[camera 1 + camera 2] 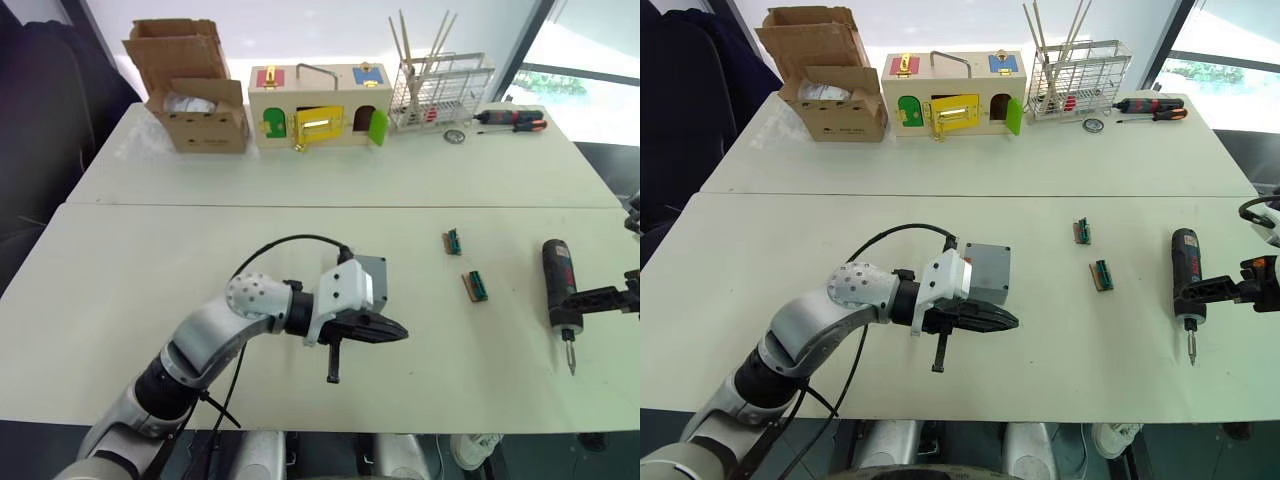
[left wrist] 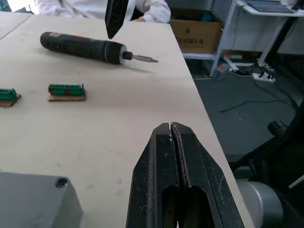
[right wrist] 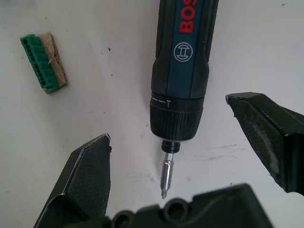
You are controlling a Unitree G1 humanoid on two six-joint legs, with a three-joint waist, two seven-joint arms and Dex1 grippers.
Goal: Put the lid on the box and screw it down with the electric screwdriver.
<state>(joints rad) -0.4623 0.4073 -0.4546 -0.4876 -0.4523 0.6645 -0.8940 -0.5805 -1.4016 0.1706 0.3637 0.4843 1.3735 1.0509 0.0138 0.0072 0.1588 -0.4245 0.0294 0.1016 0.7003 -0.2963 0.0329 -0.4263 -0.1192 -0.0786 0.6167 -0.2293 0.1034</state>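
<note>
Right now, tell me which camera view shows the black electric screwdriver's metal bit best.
The right wrist view: the black electric screwdriver lies close between the open right pincer fingers, its bit sharp against the white table. The left wrist view shows the whole tool farther off; the eye views show it small, near the table's right edge.
</note>
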